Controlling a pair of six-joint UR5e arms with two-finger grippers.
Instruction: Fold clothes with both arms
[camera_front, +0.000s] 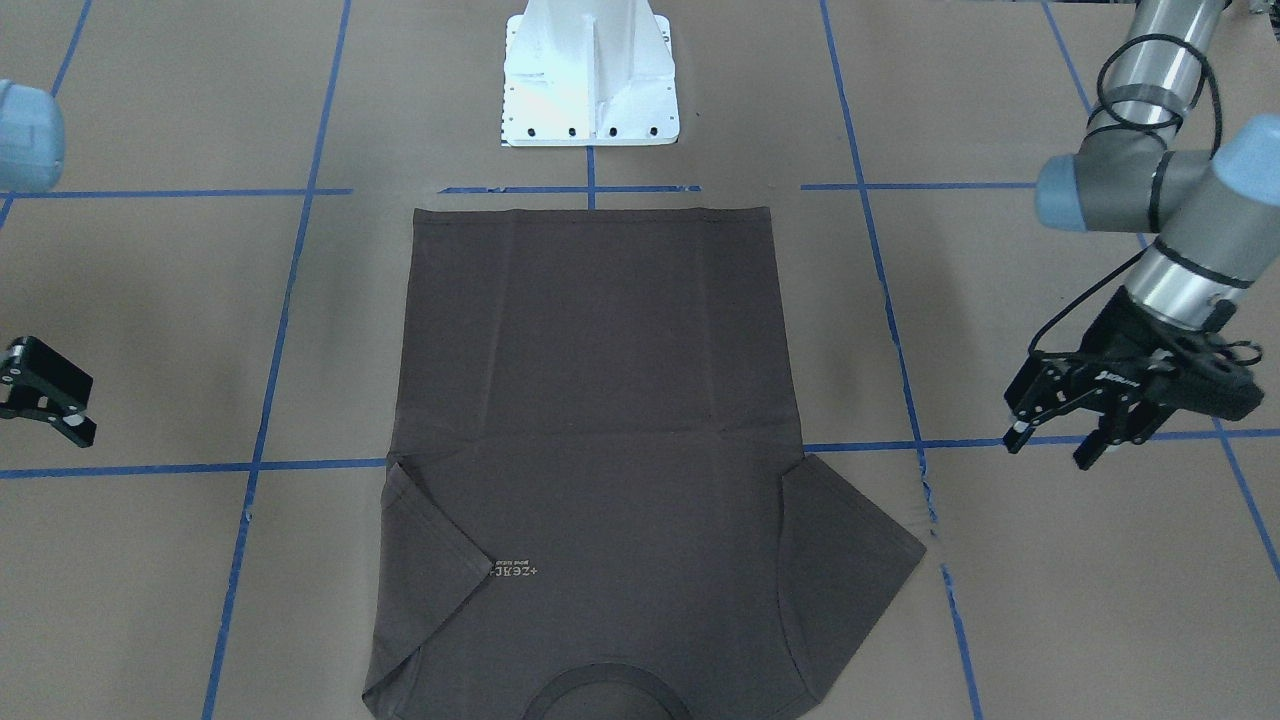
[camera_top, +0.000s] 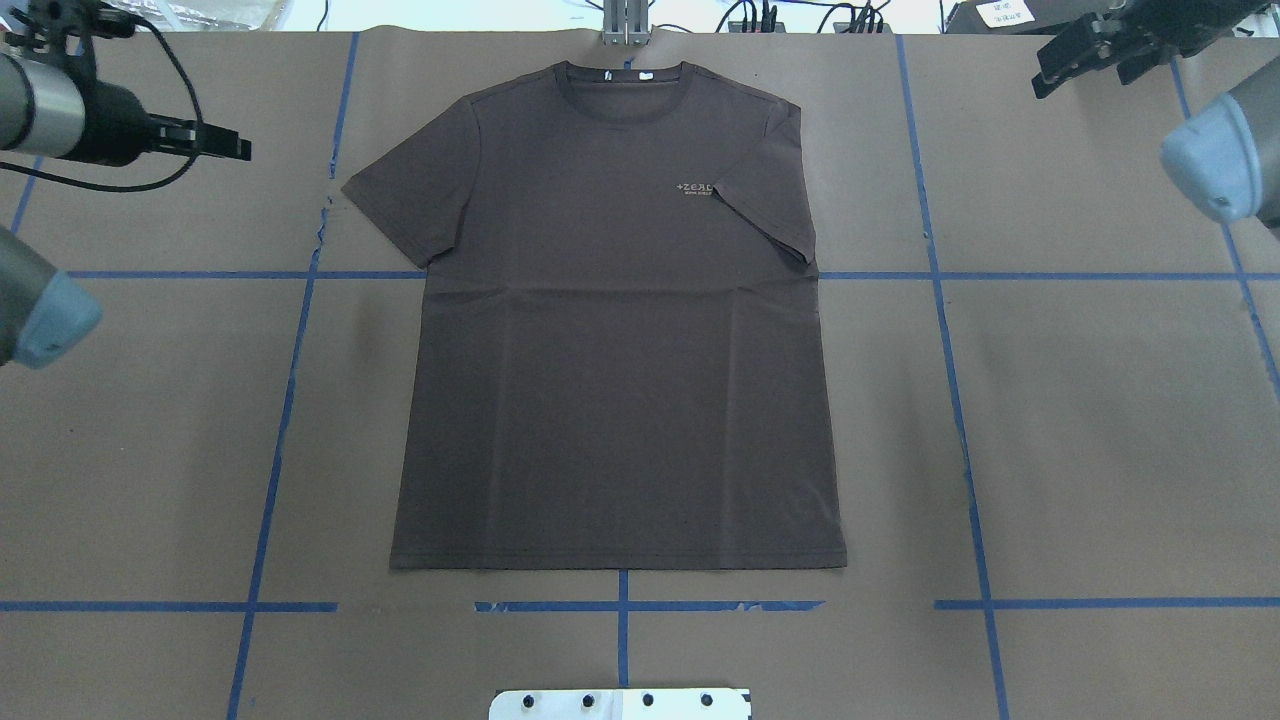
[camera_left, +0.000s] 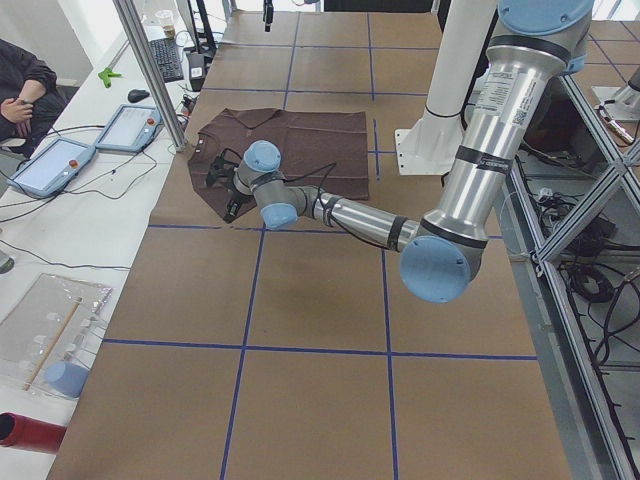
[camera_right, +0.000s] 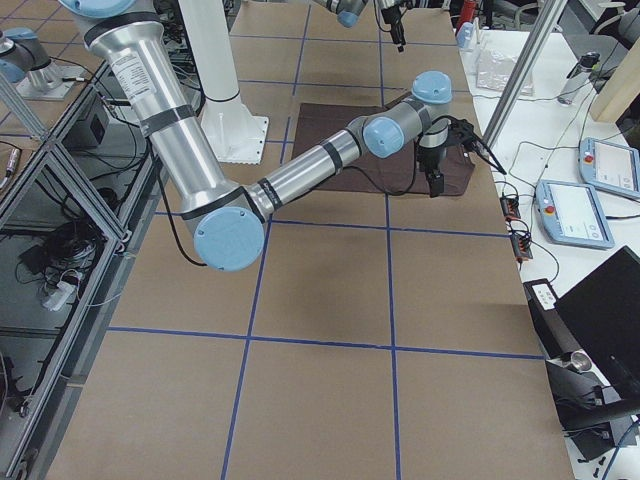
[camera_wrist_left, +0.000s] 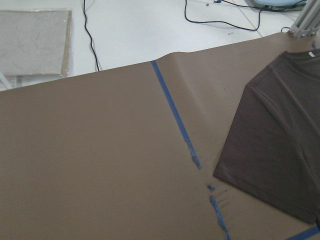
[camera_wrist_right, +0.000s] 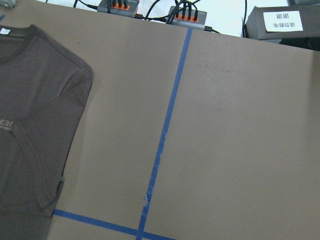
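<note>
We see a T-shirt (camera_top: 620, 330) lying flat in the middle of the table (camera_top: 1100, 420). Broad strips of bare brown surface run along both of its sides, crossed only by flat blue tape lines (camera_top: 290, 400). The left gripper (camera_front: 1050, 450) hangs above the table off one sleeve, fingers spread, apart from the cloth. The right gripper (camera_top: 1085, 75) hangs likewise off the other sleeve, with bare surface between each and the shirt. Past the hem, the white pedestal base (camera_front: 590, 75) stands near the shirt's edge. Past the collar, a metal post (camera_top: 625, 22) rises at the table's edge, and plug blocks (camera_wrist_right: 182, 14) with cables sit along that edge.
</note>
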